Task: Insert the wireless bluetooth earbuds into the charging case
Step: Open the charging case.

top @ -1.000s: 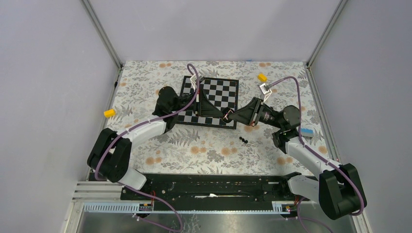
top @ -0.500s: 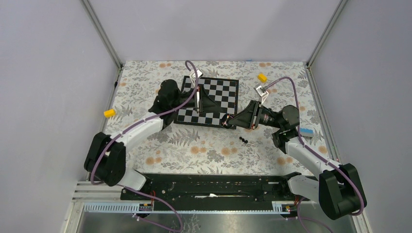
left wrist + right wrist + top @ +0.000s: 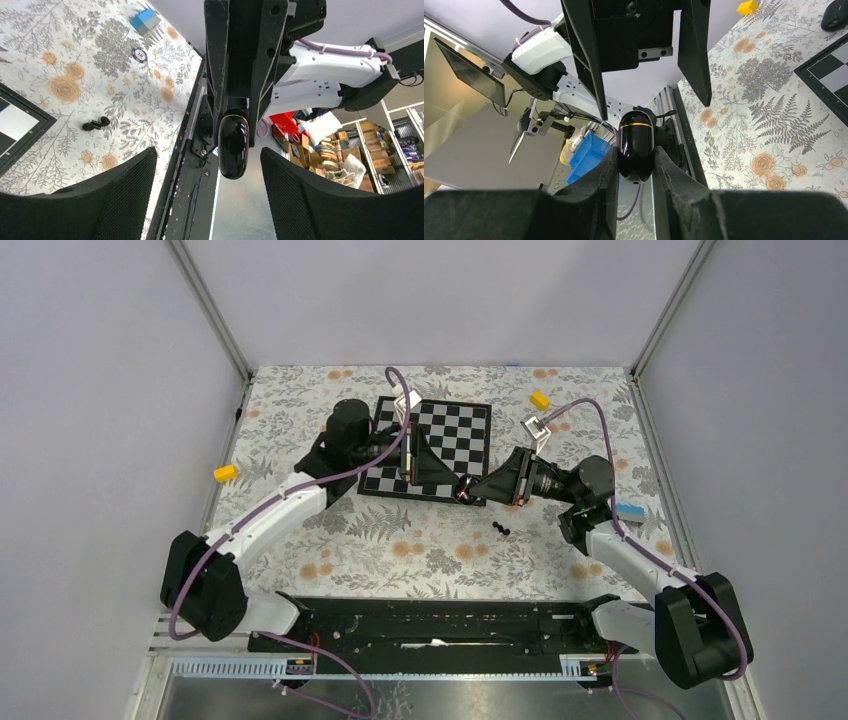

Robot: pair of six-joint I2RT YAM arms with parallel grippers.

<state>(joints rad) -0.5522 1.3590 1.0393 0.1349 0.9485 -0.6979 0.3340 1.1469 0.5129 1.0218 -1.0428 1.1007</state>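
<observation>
Right pincer (image 3: pixel 636 156) pinches the black charging case (image 3: pixel 636 137), centre of its wrist view. Left pincer (image 3: pixel 207 157) is spread, its fingers flanking the case without contact. Two earbuds (image 3: pixel 501 529) lie on the floral worktop (image 3: pixel 400 550), below the chessboard's (image 3: pixel 445 435) lower-right corner.

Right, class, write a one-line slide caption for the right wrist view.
Right gripper pinches the glossy black charging case, with the left gripper open opposite it.
</observation>
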